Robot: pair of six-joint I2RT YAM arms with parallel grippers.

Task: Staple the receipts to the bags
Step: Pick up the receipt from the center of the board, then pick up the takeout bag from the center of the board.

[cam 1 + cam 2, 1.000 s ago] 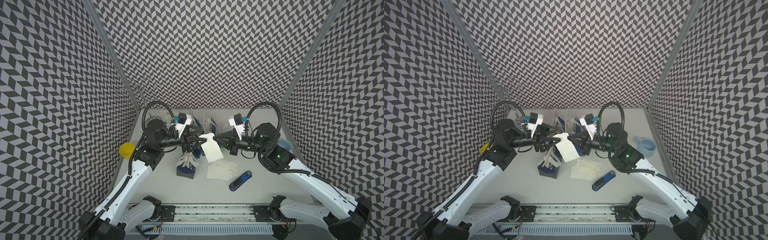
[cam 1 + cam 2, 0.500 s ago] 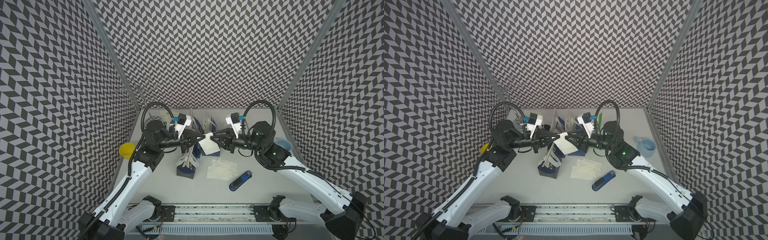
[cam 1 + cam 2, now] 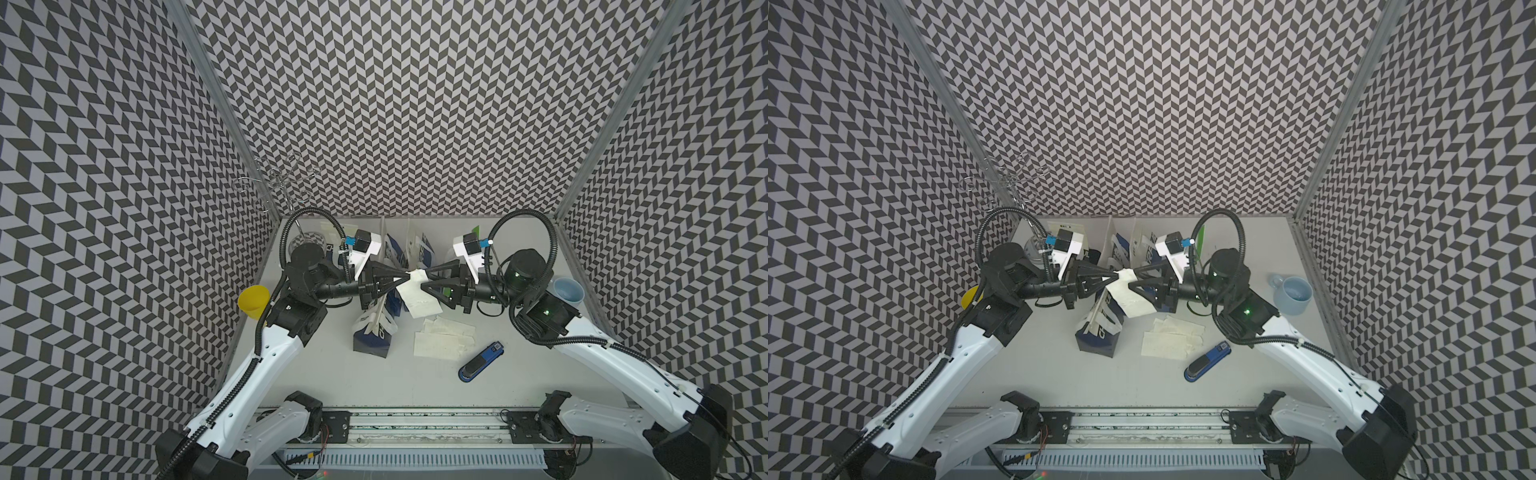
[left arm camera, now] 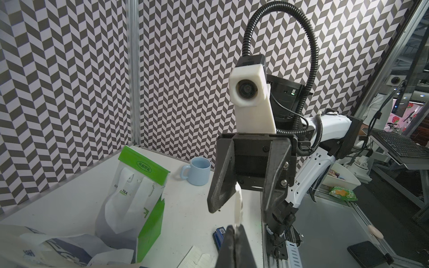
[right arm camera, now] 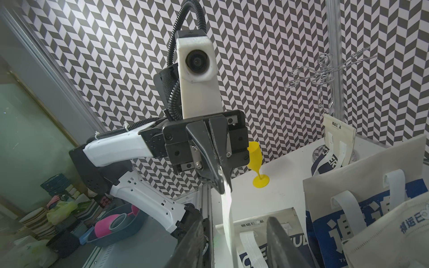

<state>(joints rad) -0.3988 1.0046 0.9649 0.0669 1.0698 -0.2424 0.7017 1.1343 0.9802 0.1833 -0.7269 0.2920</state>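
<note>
High above the table, the left gripper (image 3: 409, 274) pinches the top of a receipt (image 3: 417, 297); the right gripper (image 3: 424, 279) has its jaws spread around it

This is a robotics lab cell; chevron-patterned wall panels (image 3: 395, 104) on aluminium posts (image 3: 219, 104) box in a white tabletop (image 3: 374, 374); a left arm (image 3: 259, 365) and a right arm (image 3: 615, 357), both white and black, are mounted on a metal rail (image 3: 424, 426) at its front edge; each wrist carries a camera (image 4: 247, 89) fed by a ribbed cable; beyond the open side a keyboard (image 4: 401, 143) sits on a raised stand; stacked dishes (image 5: 34, 218) and bowls lie heaped nearby.
</note>
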